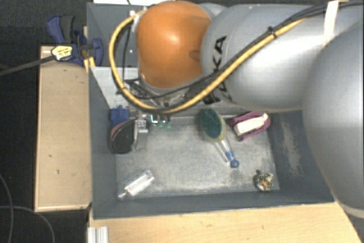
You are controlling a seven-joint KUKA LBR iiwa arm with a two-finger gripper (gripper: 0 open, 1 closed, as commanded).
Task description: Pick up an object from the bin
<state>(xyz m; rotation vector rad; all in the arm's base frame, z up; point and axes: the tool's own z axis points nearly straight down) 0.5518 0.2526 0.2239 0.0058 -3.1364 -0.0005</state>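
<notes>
Dark disc, just one, lies beside gripper.

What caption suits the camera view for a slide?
Gripper low in the bin, at left, beside a dark rounded object; green brush nearby.

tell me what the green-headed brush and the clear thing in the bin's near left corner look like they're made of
Brush: the round head looks like dull, dark green bristle or scrubbing fibre. The thin handle looks like see-through plastic with a blue tip. Clear piece: probably transparent plastic, going by its pale glints. Whether it is a hard shell or soft wrapping is unclear.
</notes>
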